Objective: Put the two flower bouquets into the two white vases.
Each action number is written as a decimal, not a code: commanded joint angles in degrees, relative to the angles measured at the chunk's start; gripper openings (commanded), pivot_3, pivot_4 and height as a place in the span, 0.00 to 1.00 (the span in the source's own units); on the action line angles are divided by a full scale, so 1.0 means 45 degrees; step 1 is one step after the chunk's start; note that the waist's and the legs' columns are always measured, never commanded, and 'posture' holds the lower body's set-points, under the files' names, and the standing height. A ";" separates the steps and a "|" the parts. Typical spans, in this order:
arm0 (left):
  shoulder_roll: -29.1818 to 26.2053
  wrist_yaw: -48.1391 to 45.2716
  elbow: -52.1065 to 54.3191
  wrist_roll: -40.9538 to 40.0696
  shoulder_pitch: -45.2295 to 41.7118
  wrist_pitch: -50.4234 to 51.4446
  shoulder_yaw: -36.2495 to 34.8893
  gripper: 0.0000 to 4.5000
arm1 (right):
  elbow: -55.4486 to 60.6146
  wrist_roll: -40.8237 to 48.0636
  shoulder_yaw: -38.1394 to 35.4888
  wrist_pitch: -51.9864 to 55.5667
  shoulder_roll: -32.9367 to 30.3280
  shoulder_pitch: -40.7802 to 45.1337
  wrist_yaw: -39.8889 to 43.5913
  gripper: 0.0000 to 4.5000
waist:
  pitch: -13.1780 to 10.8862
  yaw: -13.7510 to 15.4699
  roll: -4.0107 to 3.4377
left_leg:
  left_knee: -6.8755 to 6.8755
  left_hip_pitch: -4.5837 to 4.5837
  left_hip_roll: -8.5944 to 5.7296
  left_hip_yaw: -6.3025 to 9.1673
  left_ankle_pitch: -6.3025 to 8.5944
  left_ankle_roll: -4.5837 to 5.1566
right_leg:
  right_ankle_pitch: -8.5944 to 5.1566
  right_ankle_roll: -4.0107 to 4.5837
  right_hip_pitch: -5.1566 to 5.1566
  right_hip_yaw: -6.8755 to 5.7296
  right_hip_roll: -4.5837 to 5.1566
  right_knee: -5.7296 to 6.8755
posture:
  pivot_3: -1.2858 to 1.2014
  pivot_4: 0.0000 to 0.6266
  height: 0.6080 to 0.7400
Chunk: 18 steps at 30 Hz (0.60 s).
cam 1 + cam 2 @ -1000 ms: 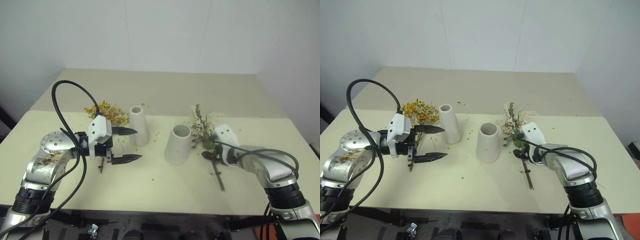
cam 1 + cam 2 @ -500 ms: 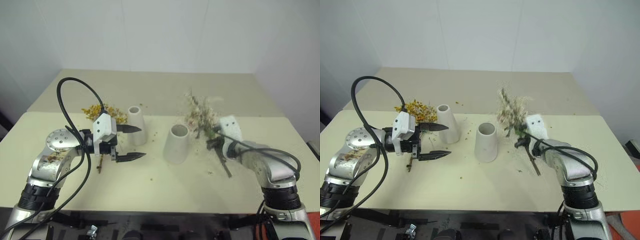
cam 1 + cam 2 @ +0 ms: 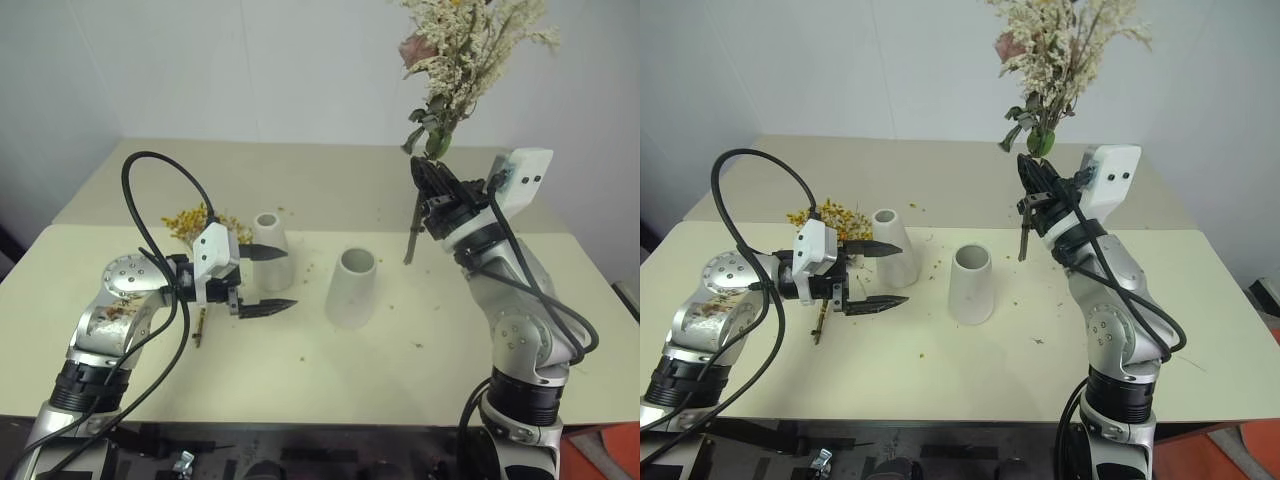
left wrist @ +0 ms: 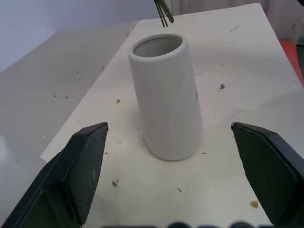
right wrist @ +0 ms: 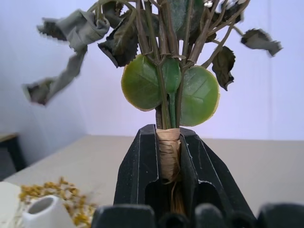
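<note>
We see a cream table (image 3: 300, 390) with the wider white vase (image 3: 351, 288) standing upright near its middle; we place everything else from this vase. Above it and to its right, the right gripper (image 3: 432, 188) holds the cream-green bouquet (image 3: 462, 50) upright in the air, its jaws clamped on the twine-wrapped stems just below two round green leaves. A pink rose shows among the pale sprigs, and the cut stem ends hang free, higher than the vase's mouth and to its right. To the vase's left stands the slim white vase (image 3: 270, 248), also upright. The left gripper (image 3: 264, 279) hovers just left of the wide vase, pointing at it, jaws wide apart and holding nothing. Further left, behind that gripper, the yellow-orange bouquet (image 3: 196, 224) lies flat on the table beside the slim vase.
</note>
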<state>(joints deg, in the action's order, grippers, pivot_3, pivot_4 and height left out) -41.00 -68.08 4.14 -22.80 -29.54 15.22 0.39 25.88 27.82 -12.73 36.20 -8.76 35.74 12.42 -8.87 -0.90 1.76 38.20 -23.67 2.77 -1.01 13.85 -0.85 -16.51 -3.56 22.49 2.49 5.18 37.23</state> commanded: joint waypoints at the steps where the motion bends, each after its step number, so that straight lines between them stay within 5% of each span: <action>1: 0.0113 0.0255 0.0117 0.0047 -0.0479 0.0156 0.0106 1.00 | 0.0438 0.0415 0.0343 -0.0918 0.0267 0.0579 0.0162 0.06 | -0.0001 -0.0001 -0.0001 | 0.0000 0.0000 0.0000 0.0000 0.0000 0.0000 | 0.0000 0.0000 0.0001 -0.0001 0.0000 0.0002 | 0.52 0.24 1.00; 18: 0.0706 0.0183 -0.0751 -0.0476 -0.2033 0.1099 0.0105 1.00 | 0.0264 0.0261 0.2371 -0.2015 0.1056 -0.0134 0.0576 0.06 | -0.0001 -0.0023 -0.0002 | 0.0001 0.0001 -0.0001 0.0002 -0.0001 -0.0001 | 0.0000 0.0000 0.0004 -0.0003 -0.0001 0.0084 | 0.52 0.24 1.00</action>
<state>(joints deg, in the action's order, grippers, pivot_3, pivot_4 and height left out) -37.67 -66.78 -0.01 -23.27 -37.39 19.90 2.34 25.71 29.21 -2.46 29.54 -4.47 34.86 14.86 -8.88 -1.00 1.75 38.20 -23.67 2.76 -1.00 13.85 -0.85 -16.51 -3.56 22.51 2.48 5.18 37.61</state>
